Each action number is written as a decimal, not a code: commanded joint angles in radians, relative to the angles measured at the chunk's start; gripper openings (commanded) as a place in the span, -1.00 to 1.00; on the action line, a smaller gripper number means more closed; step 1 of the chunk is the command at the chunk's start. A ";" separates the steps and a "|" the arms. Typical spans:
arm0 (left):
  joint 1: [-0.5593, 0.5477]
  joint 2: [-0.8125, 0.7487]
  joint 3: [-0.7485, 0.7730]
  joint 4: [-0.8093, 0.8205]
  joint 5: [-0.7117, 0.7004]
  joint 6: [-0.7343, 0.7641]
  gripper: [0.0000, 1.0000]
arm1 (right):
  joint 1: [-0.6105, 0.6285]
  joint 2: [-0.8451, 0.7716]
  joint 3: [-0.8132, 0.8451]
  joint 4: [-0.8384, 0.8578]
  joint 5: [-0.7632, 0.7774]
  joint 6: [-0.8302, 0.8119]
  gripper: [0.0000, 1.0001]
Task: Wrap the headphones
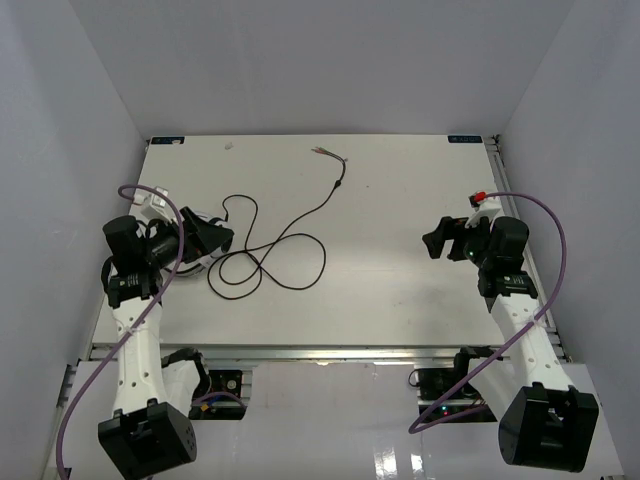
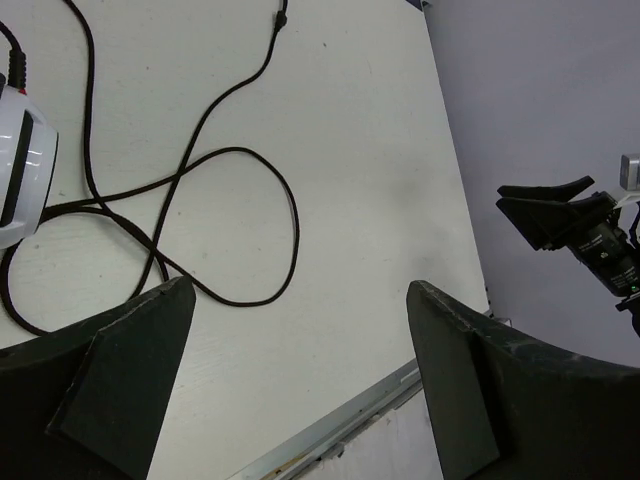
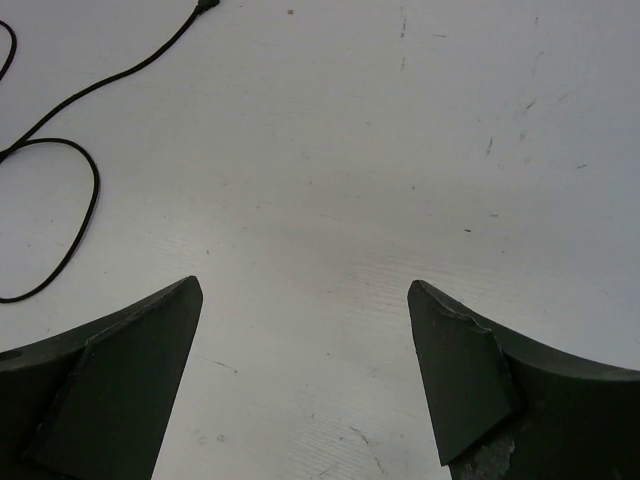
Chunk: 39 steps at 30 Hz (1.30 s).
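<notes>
1. Top external view:
   - The left gripper (image 1: 222, 240) is spread open with nothing between its fingers. It points across the flat white tabletop (image 1: 400, 290).
   - The small black-and-white headband headset (image 1: 193, 262) lies right at this gripper and is largely hidden under it.
   - The headset's long thin black cord (image 1: 324, 262) runs away from the fingertips in loose crossing loops. It then stretches on to its bare frayed wire end (image 1: 322, 151), far beyond the tips.
   - The right gripper (image 1: 440, 238) is also open and empty, well apart from the cord and headset. It faces the left gripper across bare table.
   - A thick purple cable (image 1: 555, 240) arcs over each arm.

2. Left wrist view:
   - The left gripper (image 2: 300, 290) holds its two dark fingers (image 2: 130, 370) wide apart, grasping nothing.
   - A white earcup of the headset (image 2: 20, 170) sits beyond and outside the finger on the picture's left, at the frame edge.
   - The cord (image 2: 294, 215) lies on the tabletop (image 2: 380, 150) ahead of the fingertips in a figure-eight. One bend passes just beside the tip of that same finger.
   - The right gripper (image 2: 550, 210) shows far off to the other side.

3. Right wrist view:
   - The right gripper (image 3: 305, 288) is open, with only scuffed tabletop (image 3: 450, 150) between and ahead of its fingers (image 3: 120, 380).
   - A loop of the cord (image 3: 96, 190) lies ahead of the tips, out past the finger on the picture's left, not touching it.
   - The headset itself is out of frame.
</notes>
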 commanded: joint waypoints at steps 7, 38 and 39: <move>0.031 0.127 0.024 -0.171 -0.649 -0.137 0.91 | 0.018 0.114 0.113 -0.314 -0.823 -0.726 0.80; 0.122 0.838 0.260 -0.209 -0.928 0.039 0.13 | 0.028 0.065 0.120 -0.315 -0.696 -0.703 0.80; 0.120 0.852 0.265 -0.209 -0.942 0.040 0.12 | 0.028 0.067 0.120 -0.315 -0.694 -0.703 0.80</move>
